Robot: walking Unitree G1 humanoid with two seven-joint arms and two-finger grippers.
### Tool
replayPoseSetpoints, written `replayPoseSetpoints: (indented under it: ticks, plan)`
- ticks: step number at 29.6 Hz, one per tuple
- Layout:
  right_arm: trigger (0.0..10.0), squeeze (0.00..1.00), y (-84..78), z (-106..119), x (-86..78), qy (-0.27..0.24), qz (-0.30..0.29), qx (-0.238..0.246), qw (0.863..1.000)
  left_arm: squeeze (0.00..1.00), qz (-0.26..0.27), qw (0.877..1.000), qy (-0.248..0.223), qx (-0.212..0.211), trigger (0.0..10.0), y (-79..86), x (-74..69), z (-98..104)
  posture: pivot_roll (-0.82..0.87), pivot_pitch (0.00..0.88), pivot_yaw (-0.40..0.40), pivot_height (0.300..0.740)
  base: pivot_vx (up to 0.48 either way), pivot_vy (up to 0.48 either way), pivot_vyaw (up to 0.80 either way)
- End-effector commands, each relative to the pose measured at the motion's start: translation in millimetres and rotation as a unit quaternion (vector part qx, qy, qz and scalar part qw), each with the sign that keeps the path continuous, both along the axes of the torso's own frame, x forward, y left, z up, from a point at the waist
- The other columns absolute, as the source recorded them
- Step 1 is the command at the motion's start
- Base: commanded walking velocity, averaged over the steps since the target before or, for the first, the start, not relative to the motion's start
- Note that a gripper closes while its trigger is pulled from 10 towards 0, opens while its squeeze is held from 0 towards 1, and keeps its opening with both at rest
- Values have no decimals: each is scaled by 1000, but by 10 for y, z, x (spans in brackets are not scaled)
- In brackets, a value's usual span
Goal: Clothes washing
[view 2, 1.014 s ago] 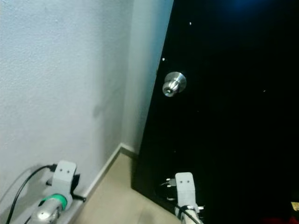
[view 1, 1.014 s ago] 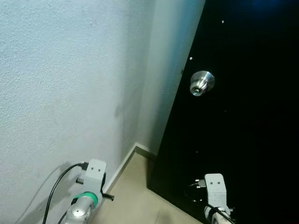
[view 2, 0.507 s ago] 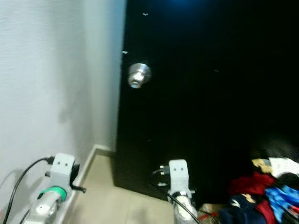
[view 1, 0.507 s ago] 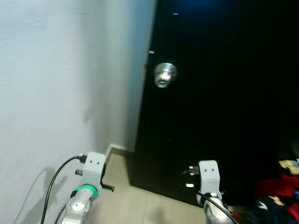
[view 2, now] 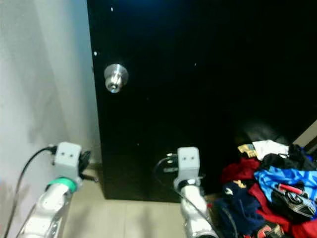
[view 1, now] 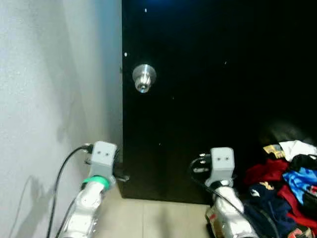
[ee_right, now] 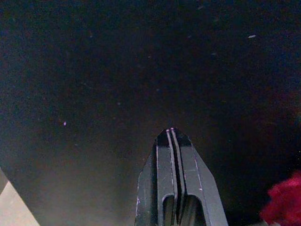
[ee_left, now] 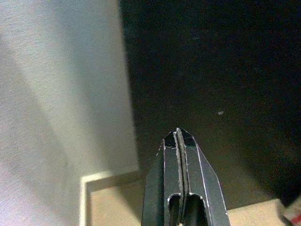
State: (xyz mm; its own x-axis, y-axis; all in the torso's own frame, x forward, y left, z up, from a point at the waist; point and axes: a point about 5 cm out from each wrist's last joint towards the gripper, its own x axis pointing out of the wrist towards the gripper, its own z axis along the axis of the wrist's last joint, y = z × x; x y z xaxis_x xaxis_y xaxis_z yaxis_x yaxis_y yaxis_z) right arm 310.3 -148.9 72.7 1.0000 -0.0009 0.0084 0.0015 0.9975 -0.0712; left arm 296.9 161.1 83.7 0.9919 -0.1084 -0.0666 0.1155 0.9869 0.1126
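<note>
A heap of clothes (view 2: 270, 191) in red, blue, dark navy and white is lying on the floor (view 1: 148, 218) at the robot's right, against the foot of a black door (view 1: 218, 99). A round silver knob (view 1: 143, 78) is sticking out near the door's left edge, well above the heap. A pale textured wall (view 1: 54, 99) is meeting the door on the left, with a light baseboard running along the beige floor. The right gripper (ee_right: 170, 134) is pointing at the dark door, near the heap but not touching it, its jaws clenched together on nothing. The left gripper (ee_left: 178, 136) is hanging by the corner where wall and door are meeting, its jaws likewise pressed together and holding nothing. A black cable (view 1: 62, 171) is looping from the left wrist.
</note>
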Motion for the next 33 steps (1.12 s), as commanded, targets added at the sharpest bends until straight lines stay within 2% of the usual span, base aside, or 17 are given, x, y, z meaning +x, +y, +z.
replayPoseSetpoints:
  ticks: [1, 9, 12, 20, 28, 33]
  plan:
    - [10000, 0, -22, -95, -59, 23, -2, -1, 1000, 0, 1, 1000, 14, -2, 10000, 7, -27, -43, 49, 0, -24, 740, 0, 0, -800]
    - [10000, 0, -35, -114, -106, 30, -3, -3, 1000, 0, -1, 1000, 20, -1, 10000, 3, -48, -48, 44, 0, -22, 740, 0, 0, -695]
    - [10000, 0, -26, -107, -110, 28, 0, -7, 1000, 0, -1, 1000, 13, -4, 10000, -12, -44, -30, 46, 0, -25, 740, 0, 0, 0]
    - [10000, 0, -6, -113, -126, 30, 6, -12, 999, 0, -1, 1000, 10, -5, 10000, -38, -45, -12, 46, 0, -26, 740, 426, 0, 0]
    - [10000, 0, 3, -142, -149, 40, 10, -18, 999, 0, 2, 1000, 14, -5, 10000, -44, -59, -23, 44, 0, -27, 740, 421, 0, -780]
    - [10000, 0, -1, -131, -157, 35, 13, -30, 999, 0, 7, 1000, 18, -13, 10000, -46, -57, -33, 41, 0, -25, 740, 0, 0, 0]
